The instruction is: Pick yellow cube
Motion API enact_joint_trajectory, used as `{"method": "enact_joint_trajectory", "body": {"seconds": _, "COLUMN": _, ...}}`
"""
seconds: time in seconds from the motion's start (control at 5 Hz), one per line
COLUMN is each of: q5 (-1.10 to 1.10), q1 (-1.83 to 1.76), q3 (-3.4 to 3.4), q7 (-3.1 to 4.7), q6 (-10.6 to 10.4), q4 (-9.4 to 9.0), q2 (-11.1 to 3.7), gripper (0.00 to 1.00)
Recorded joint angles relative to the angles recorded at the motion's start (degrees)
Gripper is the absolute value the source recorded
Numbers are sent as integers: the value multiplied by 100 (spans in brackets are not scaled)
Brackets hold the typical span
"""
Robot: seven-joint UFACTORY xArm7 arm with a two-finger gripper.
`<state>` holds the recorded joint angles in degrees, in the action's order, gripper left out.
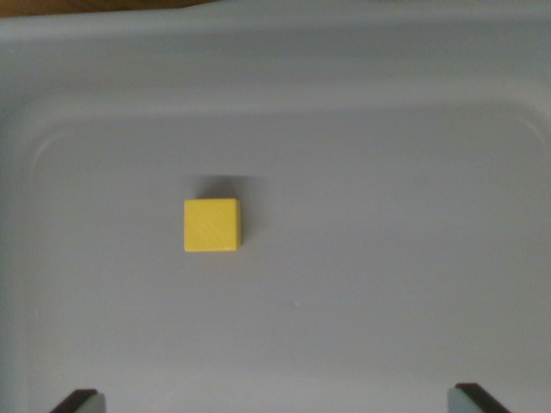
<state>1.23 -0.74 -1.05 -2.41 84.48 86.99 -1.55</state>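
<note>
One tray fills almost the whole frame, pale grey, its raised rim curving across the top and down the left side, with a sliver of brown surface peeking in at the upper left corner. On the tray's flat floor, a little left of centre, sits the yellow cube, square to the camera, flat on its base, a soft shadow just above it and bare floor all round. Down at the bottom edge, two dark fingertips poke into the frame, one at the lower left, one at the lower right, so the gripper is spread wide and holds nothing. Both tips are well apart from the cube, which lies above them and left of the midline between them. So nothing of the pick looks done yet: the cube is untouched, and lining up over it, coming down, closing and lifting all appear to remain.
</note>
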Motion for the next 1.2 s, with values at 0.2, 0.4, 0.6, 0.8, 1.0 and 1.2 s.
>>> {"method": "enact_joint_trajectory", "body": {"seconds": 0.2, "q5": 0, "q1": 0, "q3": 0, "q7": 0, "q6": 0, "q4": 0, "q2": 0, "gripper": 0}}
{"method": "enact_joint_trajectory", "body": {"seconds": 0.4, "q5": 2, "q1": -19, "q3": -11, "q7": -10, "q6": -195, "q4": -79, "q2": -140, "gripper": 0}}
{"method": "enact_joint_trajectory", "body": {"seconds": 0.6, "q5": 2, "q1": -19, "q3": -11, "q7": -10, "q6": -195, "q4": -79, "q2": -140, "gripper": 0}}
{"method": "enact_joint_trajectory", "body": {"seconds": 0.8, "q5": 5, "q1": -39, "q3": -24, "q7": -21, "q6": -411, "q4": -166, "q2": -295, "gripper": 0}}
{"method": "enact_joint_trajectory", "body": {"seconds": 1.0, "q5": 5, "q1": -39, "q3": -24, "q7": -21, "q6": -411, "q4": -166, "q2": -295, "gripper": 0}}
{"method": "enact_joint_trajectory", "body": {"seconds": 1.2, "q5": 7, "q1": -61, "q3": -37, "q7": -32, "q6": -636, "q4": -258, "q2": -456, "gripper": 0}}
